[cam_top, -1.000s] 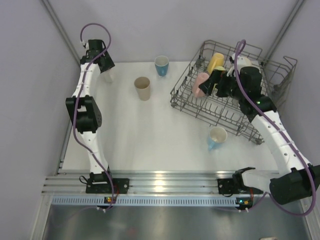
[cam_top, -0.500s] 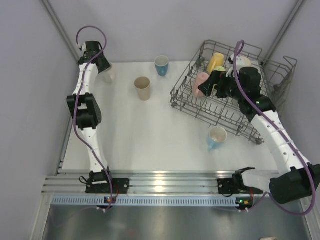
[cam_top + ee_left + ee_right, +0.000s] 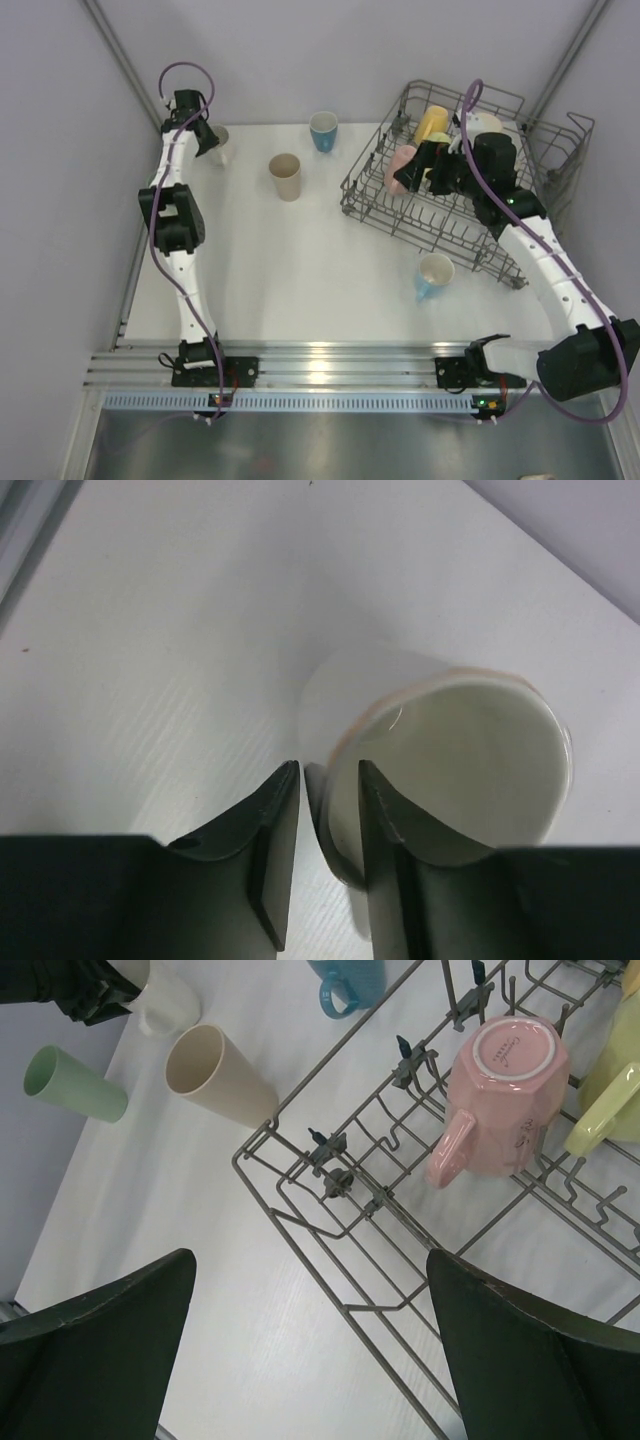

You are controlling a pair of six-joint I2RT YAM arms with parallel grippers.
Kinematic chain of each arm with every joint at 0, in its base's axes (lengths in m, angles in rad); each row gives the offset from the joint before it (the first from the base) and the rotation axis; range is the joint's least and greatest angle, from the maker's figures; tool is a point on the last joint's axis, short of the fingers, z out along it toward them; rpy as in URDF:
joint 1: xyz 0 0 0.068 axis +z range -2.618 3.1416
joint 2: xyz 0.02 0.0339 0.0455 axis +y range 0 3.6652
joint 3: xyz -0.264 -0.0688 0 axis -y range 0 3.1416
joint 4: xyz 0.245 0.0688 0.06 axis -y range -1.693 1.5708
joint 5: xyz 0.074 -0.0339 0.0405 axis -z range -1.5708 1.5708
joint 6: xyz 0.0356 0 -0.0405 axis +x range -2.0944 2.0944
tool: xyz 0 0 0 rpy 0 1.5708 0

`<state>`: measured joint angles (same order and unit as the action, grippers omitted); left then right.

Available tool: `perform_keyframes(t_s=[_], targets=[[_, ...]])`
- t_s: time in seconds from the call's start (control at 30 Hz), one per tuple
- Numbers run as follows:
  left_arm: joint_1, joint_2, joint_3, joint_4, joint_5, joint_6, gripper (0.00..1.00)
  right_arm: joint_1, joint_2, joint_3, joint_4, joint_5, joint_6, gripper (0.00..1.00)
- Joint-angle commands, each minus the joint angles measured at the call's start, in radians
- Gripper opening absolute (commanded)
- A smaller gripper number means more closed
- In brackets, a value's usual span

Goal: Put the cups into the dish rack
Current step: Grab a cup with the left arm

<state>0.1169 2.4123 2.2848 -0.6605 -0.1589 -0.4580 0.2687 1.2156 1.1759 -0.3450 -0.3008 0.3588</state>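
Two hands, two states: your left hand is at the far left corner of the bench, fingers narrow and pinching the wall of a white cup — one finger inside the rim, one outside. Your right hand hangs wide, holding nothing, over the dish rack, where a pink mug sits upside down beside a lime mug. Beige tumbler, blue mug and light blue cup sit out on the bench — the last just beside the rack.
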Motion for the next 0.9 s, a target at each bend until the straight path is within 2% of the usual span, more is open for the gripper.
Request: perform_keyframes(t_s=[0.0, 0.07, 0.1, 0.17, 0.43, 0.7, 0.87], targets=[[0.009, 0.008, 0.032, 0.013, 0.038, -0.008, 0.34, 0.009, 0.005, 0.014, 0.054, -0.015, -0.012, 1.0], [0.009, 0.001, 0.024, 0.013, 0.038, -0.014, 0.23, 0.009, 0.009, 0.014, 0.052, -0.015, -0.012, 0.99], [0.009, -0.008, 0.021, 0.013, 0.039, -0.015, 0.11, 0.009, 0.01, 0.014, 0.052, -0.017, -0.011, 0.99], [0.009, -0.022, 0.021, 0.015, 0.053, -0.018, 0.0, 0.009, 0.01, 0.014, 0.052, -0.021, -0.009, 0.99], [0.021, -0.159, 0.022, 0.039, 0.127, -0.085, 0.0, 0.009, 0.012, 0.048, 0.058, -0.055, 0.028, 0.99], [0.024, -0.331, -0.064, 0.091, 0.389, -0.183, 0.0, 0.01, -0.03, 0.014, 0.107, -0.118, 0.045, 0.99], [0.023, -0.439, -0.178, 0.136, 0.476, -0.223, 0.0, 0.009, -0.056, 0.004, 0.136, -0.159, 0.057, 0.99]])
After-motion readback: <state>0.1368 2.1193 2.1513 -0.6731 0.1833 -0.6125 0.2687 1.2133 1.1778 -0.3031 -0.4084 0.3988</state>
